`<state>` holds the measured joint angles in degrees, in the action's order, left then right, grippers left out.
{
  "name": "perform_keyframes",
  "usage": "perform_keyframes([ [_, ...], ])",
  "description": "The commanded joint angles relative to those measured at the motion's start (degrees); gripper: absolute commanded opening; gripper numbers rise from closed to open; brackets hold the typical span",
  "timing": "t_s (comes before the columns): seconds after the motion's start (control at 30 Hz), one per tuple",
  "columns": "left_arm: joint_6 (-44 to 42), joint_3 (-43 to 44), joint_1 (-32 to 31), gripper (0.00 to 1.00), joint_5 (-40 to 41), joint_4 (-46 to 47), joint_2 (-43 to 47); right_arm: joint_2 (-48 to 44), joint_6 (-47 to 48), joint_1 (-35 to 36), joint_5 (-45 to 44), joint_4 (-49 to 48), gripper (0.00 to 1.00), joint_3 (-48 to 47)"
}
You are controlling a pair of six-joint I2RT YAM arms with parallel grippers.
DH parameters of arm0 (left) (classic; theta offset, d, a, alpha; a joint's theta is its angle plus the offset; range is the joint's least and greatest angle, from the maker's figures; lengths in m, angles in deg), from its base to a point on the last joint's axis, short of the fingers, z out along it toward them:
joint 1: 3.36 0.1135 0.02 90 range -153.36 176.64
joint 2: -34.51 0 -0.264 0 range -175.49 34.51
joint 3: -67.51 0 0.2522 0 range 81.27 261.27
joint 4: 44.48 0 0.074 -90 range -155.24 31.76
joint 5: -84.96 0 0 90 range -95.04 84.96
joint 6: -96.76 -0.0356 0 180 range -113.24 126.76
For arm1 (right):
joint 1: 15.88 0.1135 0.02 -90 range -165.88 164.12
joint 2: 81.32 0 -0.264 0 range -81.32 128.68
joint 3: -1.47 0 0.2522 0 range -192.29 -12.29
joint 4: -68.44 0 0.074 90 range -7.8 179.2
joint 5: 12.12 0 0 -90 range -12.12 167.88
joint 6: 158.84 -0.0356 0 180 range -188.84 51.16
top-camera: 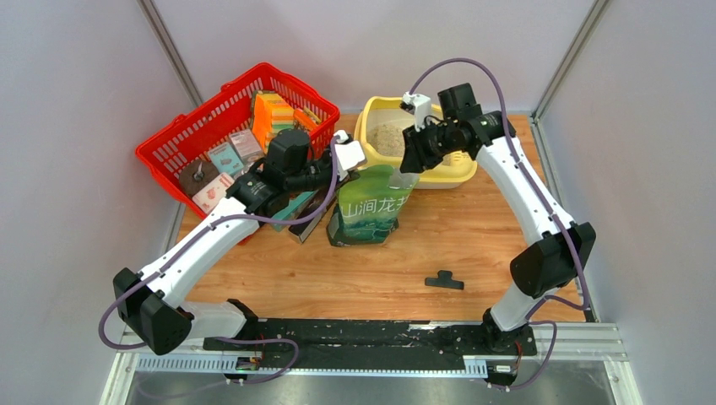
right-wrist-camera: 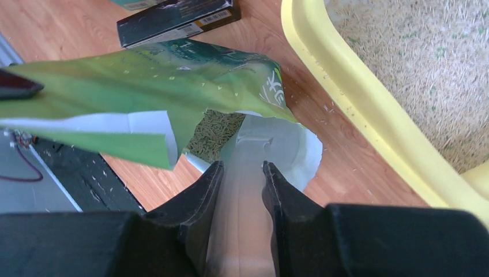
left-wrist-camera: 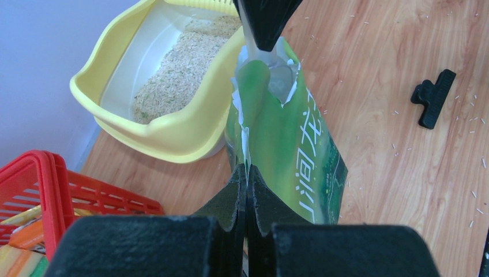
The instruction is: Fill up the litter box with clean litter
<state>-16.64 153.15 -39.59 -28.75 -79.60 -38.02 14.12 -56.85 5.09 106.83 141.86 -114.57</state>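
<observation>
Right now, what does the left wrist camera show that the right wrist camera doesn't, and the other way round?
Left wrist only: the red basket and the black clip lying on the table. Right wrist only: litter inside the open mouth of the bag, and a dark box flat on the table. Both: the green bag with the left gripper shut on its top edge, and the yellow litter box beside it with litter already in it.
</observation>
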Motion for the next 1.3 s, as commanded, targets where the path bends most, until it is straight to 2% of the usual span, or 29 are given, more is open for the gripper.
perform_keyframes([
  [0.0, 3.6, 2.6, 0.1, 0.0, -2.3, 7.6, 4.8, 0.1, -11.6, 3.2, -14.2, -4.2, 0.0, 2.1],
  [0.23, 5.8, 0.4, 0.1, 0.0, -4.1, 11.4, 5.6, 1.5, -14.4, 8.6, -18.9, -7.3, 0.0, 7.7],
  [0.5, 6.3, -1.5, 0.2, 0.0, -4.2, 16.1, 6.1, 5.3, -15.5, 9.7, -20.0, -11.7, 0.0, 18.4],
  [0.57, 5.4, -1.2, 0.1, 0.0, -3.7, 15.9, 6.0, 6.1, -14.7, 8.7, -16.6, -12.6, 0.0, 19.7],
  [0.8, 4.3, -0.7, 0.1, 0.0, -4.3, 14.7, 5.0, 8.6, -18.6, -2.4, 12.9, -14.8, 0.0, 18.4],
  [1.0, 4.2, 0.3, 0.1, 0.0, -4.1, 13.5, 3.8, 6.3, -21.2, -9.1, 29.4, -16.2, 0.0, 17.8],
  [1.27, -0.1, 2.7, 0.2, 0.0, -3.2, 8.9, 2.1, 3.4, -31.8, -17.0, 38.5, -22.6, 0.0, 20.0],
])
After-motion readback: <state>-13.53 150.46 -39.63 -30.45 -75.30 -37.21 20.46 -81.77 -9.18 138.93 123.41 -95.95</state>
